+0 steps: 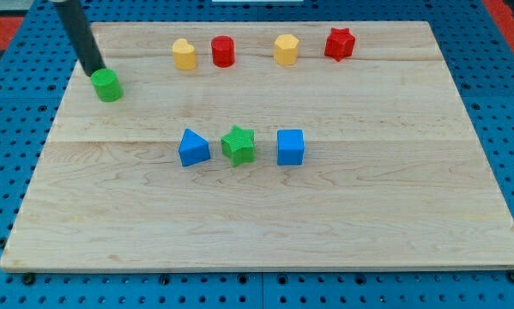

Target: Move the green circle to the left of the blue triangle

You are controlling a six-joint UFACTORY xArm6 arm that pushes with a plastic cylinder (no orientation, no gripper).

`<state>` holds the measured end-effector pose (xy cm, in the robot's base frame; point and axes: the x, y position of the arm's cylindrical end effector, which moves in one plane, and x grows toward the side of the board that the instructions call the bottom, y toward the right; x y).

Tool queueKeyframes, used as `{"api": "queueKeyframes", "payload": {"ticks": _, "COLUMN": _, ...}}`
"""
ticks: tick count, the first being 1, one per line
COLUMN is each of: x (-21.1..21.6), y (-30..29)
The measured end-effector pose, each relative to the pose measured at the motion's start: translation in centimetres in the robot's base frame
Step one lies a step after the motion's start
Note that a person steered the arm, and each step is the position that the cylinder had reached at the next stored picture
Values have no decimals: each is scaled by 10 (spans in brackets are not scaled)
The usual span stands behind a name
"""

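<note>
The dark rod leans in from the view's top left, slanting down to the right, and my tip point(94, 72) touches the upper left edge of the green circle point(107, 85). There are no jaws to report, only the rod. The green circle sits near the surface's point(325, 223) top left corner, well apart from the blue triangle point(193, 148), which stands mid-surface beside a green star point(238, 144).

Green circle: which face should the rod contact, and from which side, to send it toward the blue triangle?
Probably the green circle's upper-left wall, pushing toward the view's lower right. My tip already sits at that side. The blue triangle lies down and right. Its round wall may slip off the rod, so keep contact centred.
</note>
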<state>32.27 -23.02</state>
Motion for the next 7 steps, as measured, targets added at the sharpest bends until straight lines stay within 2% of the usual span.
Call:
{"api": "queueKeyframes", "payload": {"ticks": 1, "x": 69, "y": -13}}
{"api": "queueKeyframes", "payload": {"ticks": 2, "x": 80, "y": -15}}
{"api": "queueKeyframes", "payload": {"ticks": 3, "x": 37, "y": -12}}
{"api": "queueKeyframes", "payload": {"ticks": 4, "x": 43, "y": 43}}
{"api": "queueKeyframes", "payload": {"ticks": 5, "x": 40, "y": 68}}
{"api": "queueKeyframes", "payload": {"ticks": 6, "x": 27, "y": 87}}
{"api": "queueKeyframes", "payload": {"ticks": 7, "x": 39, "y": 87}}
